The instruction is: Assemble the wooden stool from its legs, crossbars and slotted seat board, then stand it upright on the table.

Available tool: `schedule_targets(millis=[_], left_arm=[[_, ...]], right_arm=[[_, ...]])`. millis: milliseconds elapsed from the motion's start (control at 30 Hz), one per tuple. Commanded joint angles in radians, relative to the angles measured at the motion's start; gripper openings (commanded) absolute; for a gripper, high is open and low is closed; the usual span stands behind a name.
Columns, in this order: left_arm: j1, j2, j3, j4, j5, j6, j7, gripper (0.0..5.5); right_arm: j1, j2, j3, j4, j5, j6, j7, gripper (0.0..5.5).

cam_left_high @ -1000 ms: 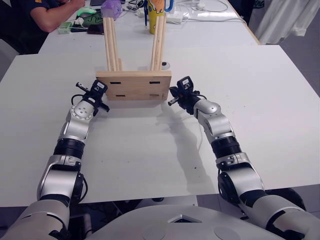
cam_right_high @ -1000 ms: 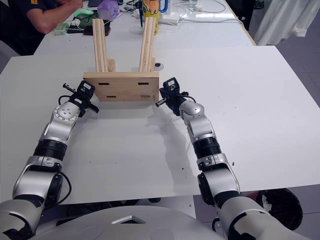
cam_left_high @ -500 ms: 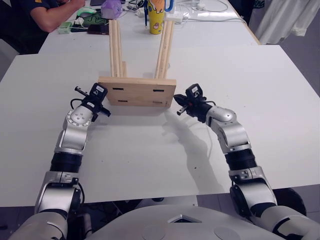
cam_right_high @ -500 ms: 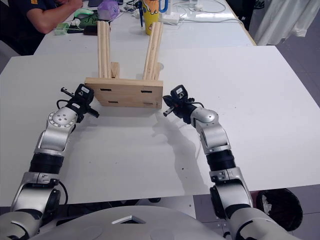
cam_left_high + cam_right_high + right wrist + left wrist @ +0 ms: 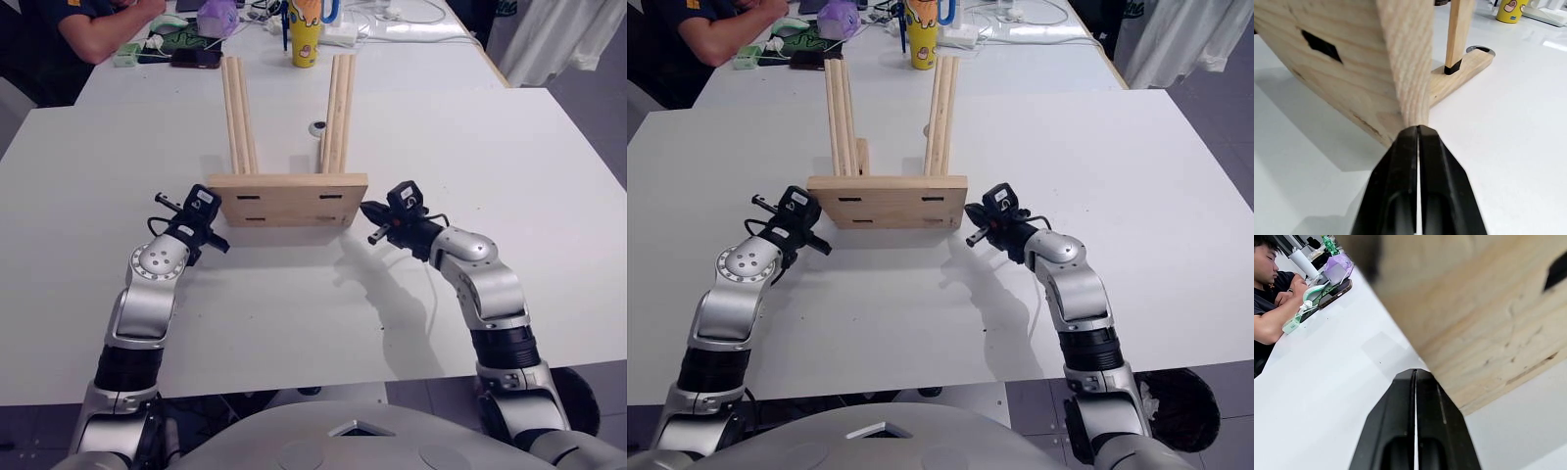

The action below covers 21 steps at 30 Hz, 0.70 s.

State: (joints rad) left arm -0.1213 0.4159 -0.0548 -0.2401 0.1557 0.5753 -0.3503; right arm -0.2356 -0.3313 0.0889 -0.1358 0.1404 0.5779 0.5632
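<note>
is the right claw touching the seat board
Touching. The right wrist view shows the shut tips of the right claw butted against the end edge of the seat board, no gap between.

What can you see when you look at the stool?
The stool is pale bare wood, already put together. Its seat board stands on edge on the white table, flat side facing the robot, with four small dark slots. Two pairs of long legs point away across the table. A short crossbar holds one near the board. The shut left tool and right tool sit at its side edges.
</note>
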Motion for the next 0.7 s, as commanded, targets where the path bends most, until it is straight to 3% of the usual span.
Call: schedule_targets(millis=[33,700], left_arm=[[-0.005,0.018,0.019,0.076,0.009,-0.021,0.020,0.04],[0.030,-0.093,0.032,0.212,-0.074,-0.063,0.059,0.04]], right_arm=[[-0.046,0.005,-0.006,0.067,-0.040,-0.034,-0.062,0.00],[-0.085,0.084,0.058,0.379,-0.127,-0.171,-0.147,0.00]])
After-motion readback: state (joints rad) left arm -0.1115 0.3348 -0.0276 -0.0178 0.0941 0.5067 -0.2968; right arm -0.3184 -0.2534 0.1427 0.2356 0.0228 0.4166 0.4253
